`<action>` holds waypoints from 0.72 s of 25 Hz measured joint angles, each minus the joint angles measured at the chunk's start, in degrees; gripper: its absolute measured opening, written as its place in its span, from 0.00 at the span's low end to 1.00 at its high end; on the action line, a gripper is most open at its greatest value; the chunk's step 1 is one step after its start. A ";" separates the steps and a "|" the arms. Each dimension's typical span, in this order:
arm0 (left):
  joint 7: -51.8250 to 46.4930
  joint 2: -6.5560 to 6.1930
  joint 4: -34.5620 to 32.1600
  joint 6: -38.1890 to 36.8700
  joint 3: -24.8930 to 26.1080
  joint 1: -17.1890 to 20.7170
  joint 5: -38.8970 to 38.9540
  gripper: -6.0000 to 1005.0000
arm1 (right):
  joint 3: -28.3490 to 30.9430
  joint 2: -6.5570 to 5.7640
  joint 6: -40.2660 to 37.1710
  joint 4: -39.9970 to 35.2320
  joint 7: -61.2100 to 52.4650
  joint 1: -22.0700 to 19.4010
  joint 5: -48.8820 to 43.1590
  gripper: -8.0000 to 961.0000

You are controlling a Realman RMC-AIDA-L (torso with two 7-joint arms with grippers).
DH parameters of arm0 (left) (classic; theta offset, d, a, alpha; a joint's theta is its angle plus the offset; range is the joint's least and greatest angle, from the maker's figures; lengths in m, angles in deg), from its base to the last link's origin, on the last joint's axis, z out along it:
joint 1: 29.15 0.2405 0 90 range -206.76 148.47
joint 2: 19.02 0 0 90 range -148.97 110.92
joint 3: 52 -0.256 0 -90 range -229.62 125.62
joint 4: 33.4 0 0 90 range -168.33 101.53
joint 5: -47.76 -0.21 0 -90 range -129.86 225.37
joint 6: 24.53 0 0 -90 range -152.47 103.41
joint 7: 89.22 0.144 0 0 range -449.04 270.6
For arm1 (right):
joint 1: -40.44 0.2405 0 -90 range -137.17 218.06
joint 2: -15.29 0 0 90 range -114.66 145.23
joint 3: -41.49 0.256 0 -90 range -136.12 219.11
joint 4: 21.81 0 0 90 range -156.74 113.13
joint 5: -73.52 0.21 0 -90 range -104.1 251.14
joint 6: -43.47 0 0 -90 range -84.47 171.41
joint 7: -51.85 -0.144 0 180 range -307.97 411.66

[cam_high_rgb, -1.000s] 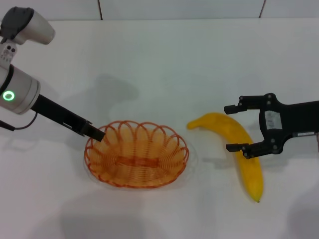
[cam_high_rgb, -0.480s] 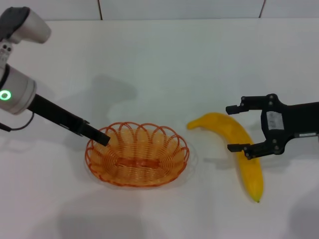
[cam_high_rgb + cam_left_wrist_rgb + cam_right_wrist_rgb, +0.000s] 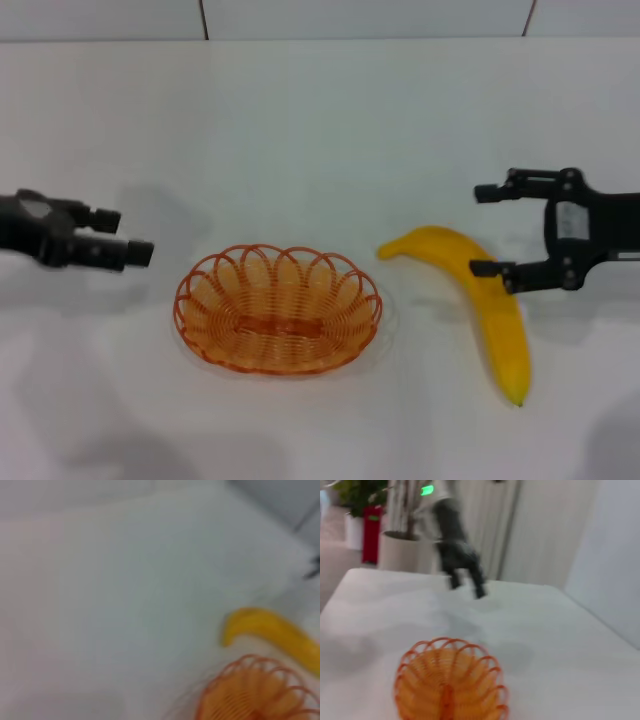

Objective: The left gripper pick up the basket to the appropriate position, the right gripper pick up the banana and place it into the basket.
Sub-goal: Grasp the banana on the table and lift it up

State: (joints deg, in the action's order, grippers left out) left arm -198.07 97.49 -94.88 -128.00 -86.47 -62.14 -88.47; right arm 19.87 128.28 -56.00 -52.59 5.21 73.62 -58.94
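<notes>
The right gripper [image 3: 489,230] is hanging with its two black fingers spread wide apart; the nearer fingertip [image 3: 482,267] is lying over the banana [image 3: 480,300], just past the middle of its curve, while the farther one is standing clear of the fruit beyond it. Nothing is being clamped. Behind the fingers, the black body with its white label is reaching in level from the banana's far-right side.

The left gripper [image 3: 128,236] is hovering to the left of the basket [image 3: 277,308], apart from its rim, with its two stubby fingers [image 3: 136,252] pointing toward the basket and a wide gap showing between them — it is holding nothing. Its dark body is running off leftward.

The basket is sitting flat on the white table [image 3: 330,130], just left of the banana, whose curved tip is pointing at the basket's rim without touching it.

The left wrist view is catching part of the basket and most of the banana close beside it — no fingers. The right wrist view is looking across the basket [image 3: 451,685] to the left gripper [image 3: 465,587] beyond it, fingers pointing down at the table, with a potted plant [image 3: 365,510] in the room behind.
</notes>
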 joint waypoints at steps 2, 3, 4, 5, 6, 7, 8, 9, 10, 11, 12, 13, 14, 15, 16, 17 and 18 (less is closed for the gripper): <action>6.95 0.04 0.65 -0.91 0.07 2.63 2.55 0.83 | 2.01 -0.09 0.14 -0.11 -1.51 -0.25 0.01 0.86; 10.45 0.11 1.36 -1.22 0.09 3.77 3.12 0.85 | 2.98 -0.17 0.19 -0.18 -2.28 -0.33 0.02 0.86; 13.62 0.19 2.20 -1.54 0.10 4.87 3.47 0.85 | 3.99 -0.26 0.23 -0.18 -3.13 -0.36 0.02 0.86; 17.35 0.21 3.52 -1.62 0.44 5.92 3.89 0.84 | 4.93 -0.36 0.25 -0.14 -3.95 -0.40 0.02 0.86; 20.87 0.22 5.15 -1.62 1.05 6.96 4.13 0.84 | 5.68 -0.44 0.23 -0.08 -4.63 -0.46 0.02 0.86; 23.52 0.22 6.83 -1.55 1.83 7.64 4.23 0.84 | 6.25 -0.49 0.12 -0.06 -5.28 -0.59 0.02 0.86; 26.48 0.18 8.59 -1.43 2.93 8.29 4.16 0.84 | 6.85 -0.56 -0.09 -0.06 -5.93 -0.84 0.02 0.86; 29.82 0.09 10.91 -1.26 4.54 8.86 3.91 0.84 | 7.21 -0.56 -0.23 -0.05 -6.21 -1.05 0.02 0.86; 33.20 0.05 13.05 -1.03 6.05 9.42 3.51 0.84 | 7.50 -0.56 -0.33 -0.06 -6.39 -1.29 0.02 0.86; 36.52 0.02 15.25 -0.59 7.65 9.97 3.22 0.84 | 7.71 -0.52 -0.39 -0.04 -6.41 -1.59 0.02 0.86; 39.84 -0.01 17.22 -0.14 9.13 10.50 2.95 0.84 | 7.82 -0.46 -0.39 -0.02 -6.41 -1.81 0.02 0.86; 42.44 -0.02 18.81 0.18 10.29 11.07 2.85 0.84 | 7.88 -0.40 -0.43 -0.01 -6.42 -2.04 0.02 0.86; 45.50 -0.01 20.33 0.51 11.58 11.80 2.80 0.84 | 7.89 -0.32 -0.56 -0.02 -6.43 -2.27 0.02 0.86; 47.13 0.00 21.12 0.65 12.45 12.17 2.80 0.84 | 7.98 -0.27 -0.92 -0.08 -6.44 -2.53 0.03 0.86; 48.54 0.06 21.66 0.69 13.54 12.47 2.83 0.84 | 8.14 -0.24 -1.36 -0.17 -6.48 -2.75 0.04 0.86; 49.73 0.10 22.09 0.71 14.60 12.69 2.96 0.84 | 8.94 -0.20 -2.82 -0.50 -6.83 -3.10 0.07 0.86; 50.21 0.10 22.31 0.70 15.22 12.71 3.11 0.84 | 8.94 -0.20 -2.82 -0.50 -6.83 -3.10 0.07 0.86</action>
State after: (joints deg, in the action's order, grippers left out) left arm -147.86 97.59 -72.58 -127.30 -71.25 -49.43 -85.37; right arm 28.81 128.08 -58.81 -53.10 -1.62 70.52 -58.87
